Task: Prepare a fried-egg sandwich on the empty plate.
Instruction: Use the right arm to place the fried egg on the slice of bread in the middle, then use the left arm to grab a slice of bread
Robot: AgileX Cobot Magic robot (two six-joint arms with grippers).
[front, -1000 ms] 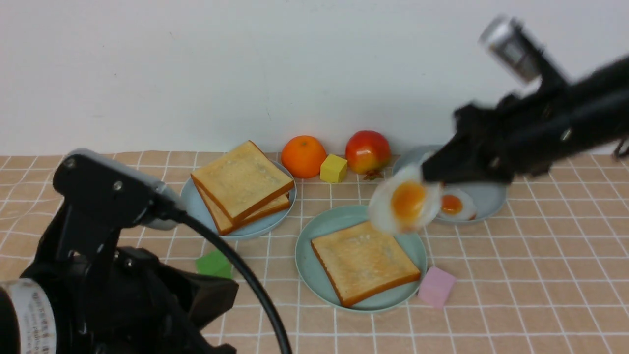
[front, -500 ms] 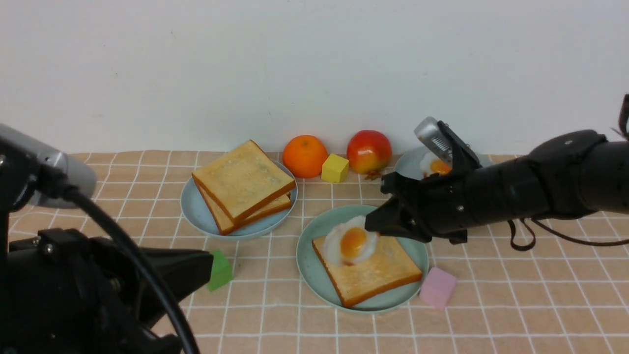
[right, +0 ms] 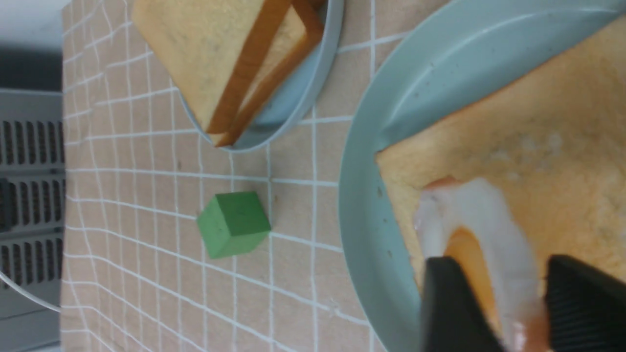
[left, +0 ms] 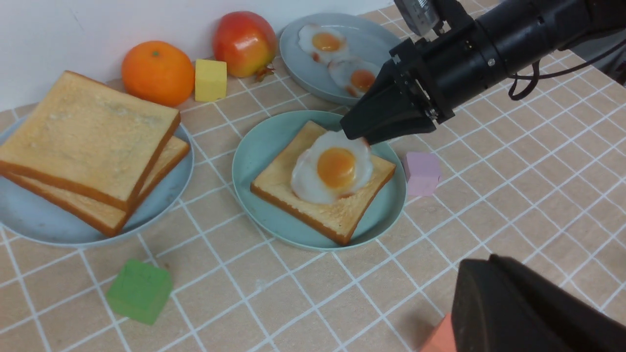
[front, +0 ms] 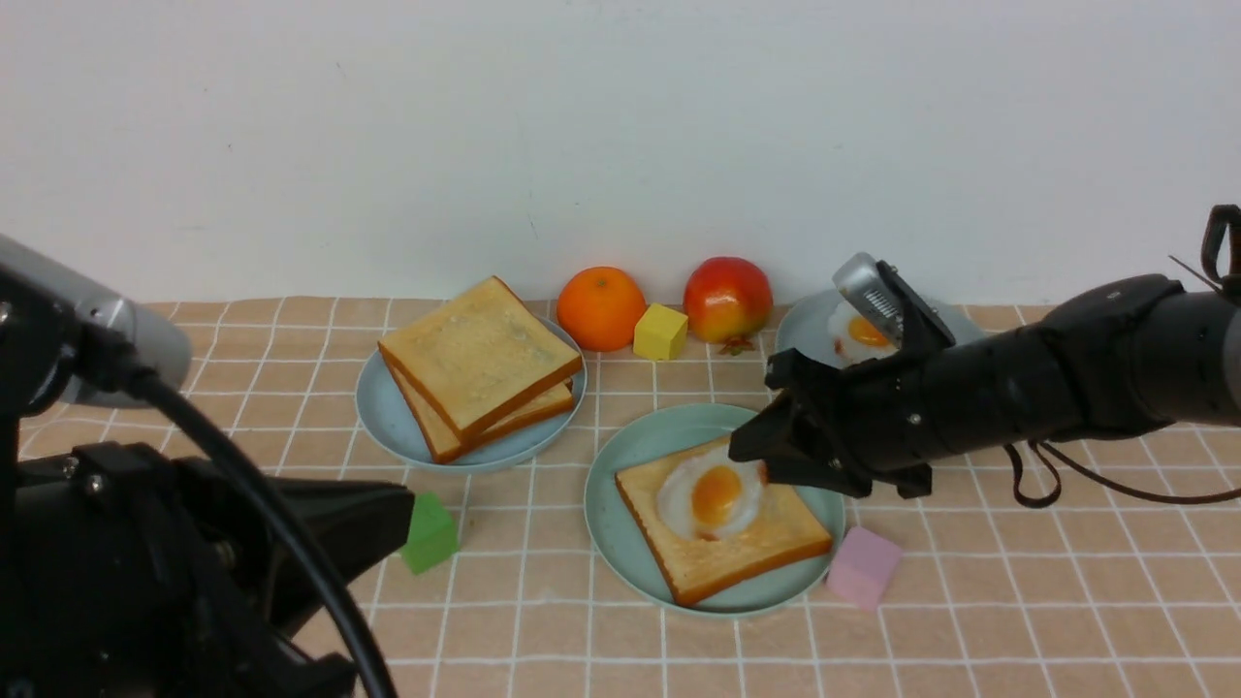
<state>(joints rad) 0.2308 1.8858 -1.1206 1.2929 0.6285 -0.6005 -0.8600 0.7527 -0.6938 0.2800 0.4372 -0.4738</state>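
Note:
The empty plate (front: 606,485), pale mint green, now bears one golden toast slice (front: 766,543) with a white fried egg (front: 713,496) lying on it, yolk up. My right gripper (front: 751,456) hovers low at the egg's far right edge. Its jaws stand open, one on each side of the egg (right: 494,230), in the right wrist view (right: 499,278). The left wrist view shows the same egg (left: 332,168) on its toast (left: 342,215). My left gripper (front: 402,509) hangs shut and empty over the near-left cloth, far from the plate.
Two toast slices (front: 475,364) are stacked on a grey-blue plate (front: 383,407) at the left. Another grey-blue plate (front: 805,330) behind my right arm holds two eggs (left: 326,41). Orange (front: 600,308), yellow cube (front: 660,333) and apple (front: 727,299) line the wall. Green cube (front: 429,533) and pink cube (front: 863,567) flank the mint plate.
My right gripper carried the egg from above the plate down onto the toast and opened; the egg's edge is still raised between the jaws. My left arm swung higher and leftward in the front view.

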